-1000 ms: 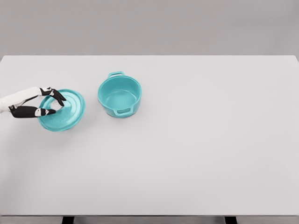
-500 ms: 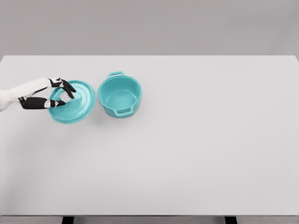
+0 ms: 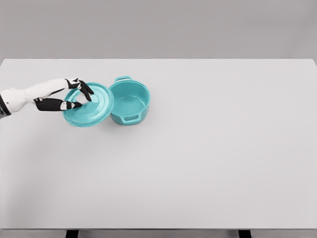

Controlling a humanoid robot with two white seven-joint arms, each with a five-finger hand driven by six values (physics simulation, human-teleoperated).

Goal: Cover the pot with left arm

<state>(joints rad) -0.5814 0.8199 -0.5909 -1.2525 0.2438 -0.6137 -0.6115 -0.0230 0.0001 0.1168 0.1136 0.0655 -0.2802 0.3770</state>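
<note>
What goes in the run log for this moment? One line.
left hand: shut on lid | lid: lifted, overlapping pot left rim | pot: uncovered

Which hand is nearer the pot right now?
Left. The left hand holds the lid just left of the pot, the lid's edge overlapping the pot's rim. The right hand is out of view.

The left arm (image 3: 20, 96) is cut off at the frame's left edge. The lid (image 3: 91, 106) hides the pot's (image 3: 130, 103) left rim; its knob sits behind the fingers (image 3: 85, 89).
</note>
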